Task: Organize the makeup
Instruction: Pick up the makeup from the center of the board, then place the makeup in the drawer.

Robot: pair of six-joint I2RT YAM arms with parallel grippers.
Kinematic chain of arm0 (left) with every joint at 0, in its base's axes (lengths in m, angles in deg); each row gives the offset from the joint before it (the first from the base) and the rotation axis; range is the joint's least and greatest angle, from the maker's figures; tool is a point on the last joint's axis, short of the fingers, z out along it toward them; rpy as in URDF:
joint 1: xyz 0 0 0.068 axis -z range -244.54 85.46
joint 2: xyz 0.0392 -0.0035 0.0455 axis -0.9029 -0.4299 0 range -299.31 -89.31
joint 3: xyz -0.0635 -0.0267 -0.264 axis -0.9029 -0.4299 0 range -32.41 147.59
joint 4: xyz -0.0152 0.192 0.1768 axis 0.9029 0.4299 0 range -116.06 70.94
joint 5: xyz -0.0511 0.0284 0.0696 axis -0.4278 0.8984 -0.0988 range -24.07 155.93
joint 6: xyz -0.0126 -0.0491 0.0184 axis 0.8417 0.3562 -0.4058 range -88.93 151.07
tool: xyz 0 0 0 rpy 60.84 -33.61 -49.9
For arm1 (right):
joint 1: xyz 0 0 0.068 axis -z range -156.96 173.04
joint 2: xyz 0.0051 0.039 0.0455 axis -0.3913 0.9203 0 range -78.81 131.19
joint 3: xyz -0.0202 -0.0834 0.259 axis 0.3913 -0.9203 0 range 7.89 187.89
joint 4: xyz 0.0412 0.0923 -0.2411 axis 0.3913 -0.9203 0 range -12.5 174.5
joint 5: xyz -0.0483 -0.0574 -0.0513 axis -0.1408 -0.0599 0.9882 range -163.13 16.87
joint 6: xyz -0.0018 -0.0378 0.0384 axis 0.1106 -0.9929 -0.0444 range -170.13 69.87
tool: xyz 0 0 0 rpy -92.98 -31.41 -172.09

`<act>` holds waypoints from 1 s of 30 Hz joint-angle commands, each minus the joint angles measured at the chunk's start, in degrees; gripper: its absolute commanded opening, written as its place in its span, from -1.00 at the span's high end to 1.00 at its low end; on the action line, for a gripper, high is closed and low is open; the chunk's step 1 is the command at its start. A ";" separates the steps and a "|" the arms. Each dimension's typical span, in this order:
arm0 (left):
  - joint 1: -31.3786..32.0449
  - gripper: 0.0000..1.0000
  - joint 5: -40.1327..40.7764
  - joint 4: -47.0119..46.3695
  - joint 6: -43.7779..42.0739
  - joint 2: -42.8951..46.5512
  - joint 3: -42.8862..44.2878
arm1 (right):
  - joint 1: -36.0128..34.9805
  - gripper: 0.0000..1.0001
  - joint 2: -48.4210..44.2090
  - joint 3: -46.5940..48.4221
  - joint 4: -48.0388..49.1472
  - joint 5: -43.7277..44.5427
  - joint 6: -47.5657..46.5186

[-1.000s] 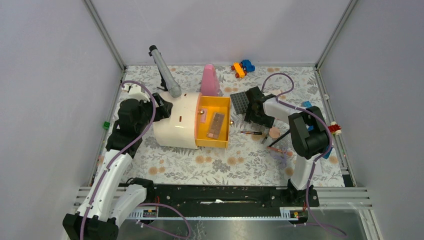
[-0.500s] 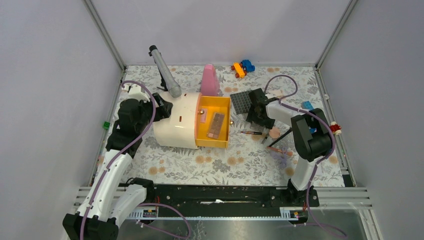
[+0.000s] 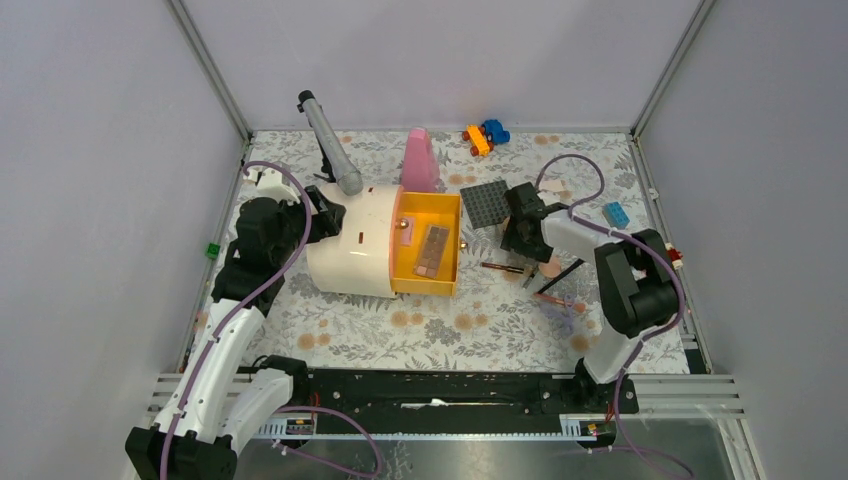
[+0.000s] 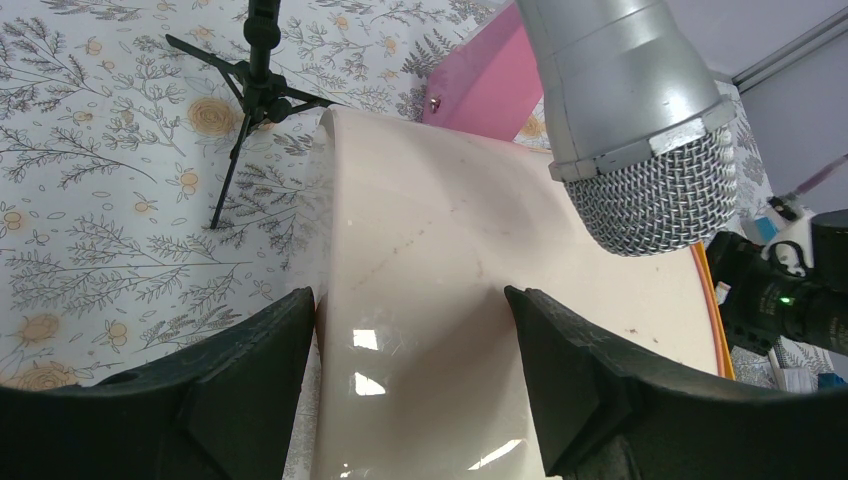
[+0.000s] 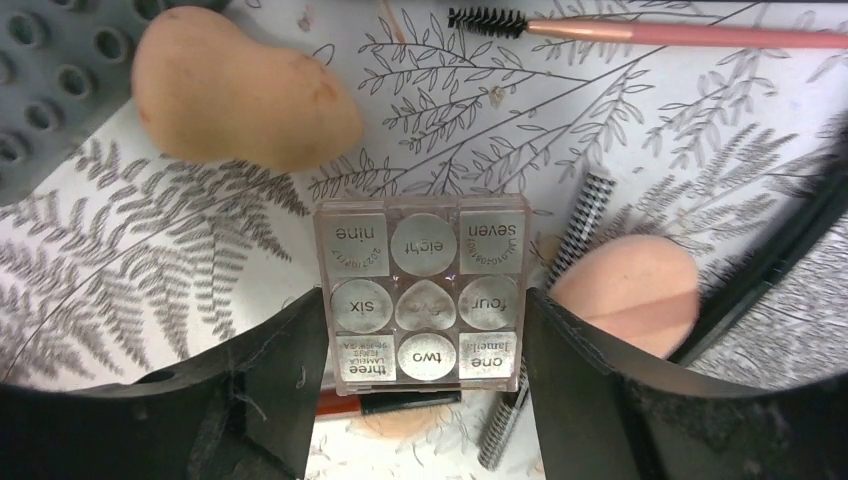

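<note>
Puff (image 5: 625,300) partly behind square compact (image 5: 420,300).

lab test cell: grey panel walls (image 3: 100,150), aluminium framing (image 3: 210,70).

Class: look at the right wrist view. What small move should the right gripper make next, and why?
Probably lift a little. The right gripper has its jaws on either side of the square compact, which lies flat on the table, and no gaps seem to remain, so it likely is gripped for lifting to the yellow drawer.

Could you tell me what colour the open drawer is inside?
Orange-yellow drawer; the top view shows it best.
</note>
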 commanded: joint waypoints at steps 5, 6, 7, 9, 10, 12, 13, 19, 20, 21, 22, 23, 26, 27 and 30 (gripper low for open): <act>-0.02 -0.46 -0.91 10.22 -2.85 -1.96 -2.09 | -2.90 0.07 -19.58 6.10 -1.08 1.19 -7.39; -0.02 -0.46 -0.87 10.27 -2.85 -1.96 -2.13 | -4.16 0.09 -21.05 6.91 -0.34 0.85 -7.89; -0.04 -0.46 -0.88 10.29 -2.85 -1.96 -2.13 | -5.55 0.10 -22.19 8.07 0.29 0.36 -8.25; -0.02 -0.46 -0.86 10.24 -2.85 -1.95 -2.13 | -9.34 0.12 -22.99 10.35 2.24 -3.02 -10.05; -0.02 -0.46 -0.85 10.23 -2.85 -1.98 -2.11 | -10.79 0.12 -22.83 11.35 3.26 -5.82 -11.31; -0.03 -0.46 -0.89 10.24 -2.85 -1.96 -2.13 | -13.95 0.13 -22.20 12.48 6.23 -10.72 -14.64; -0.02 -0.46 -0.87 10.29 -2.85 -1.96 -2.13 | -15.41 0.12 -21.72 12.96 7.49 -12.42 -16.00; -0.02 -0.46 -0.87 10.27 -2.77 -1.87 -2.13 | -20.92 0.13 -16.00 17.98 7.59 -18.20 -20.09; -0.03 -0.46 -0.90 10.24 -2.81 -1.87 -2.09 | -21.78 0.13 -14.90 18.60 6.73 -18.06 -20.82; -0.02 -0.46 -0.93 10.25 -2.81 -1.82 -2.13 | -22.67 0.13 -14.39 18.93 6.41 -17.81 -21.57; -0.02 -0.46 -0.96 10.25 -2.77 -1.88 -2.13 | -23.01 0.13 -14.03 19.00 6.41 -17.94 -22.37; -0.03 -0.46 -0.94 10.22 -2.77 -1.87 -2.13 | -23.58 0.13 -13.84 18.88 6.40 -18.05 -23.05; -0.04 -0.46 -1.24 10.21 -2.76 -1.87 -2.13 | -24.02 0.11 -13.25 18.45 6.09 -18.17 -23.96; -0.07 -0.46 -1.23 10.21 -2.76 -1.87 -2.13 | -24.07 0.11 -12.97 18.56 5.71 -18.14 -24.04; -0.04 -0.46 -1.21 10.21 -2.76 -1.81 -2.13 | -24.49 0.07 -11.96 19.07 4.81 -17.47 -23.88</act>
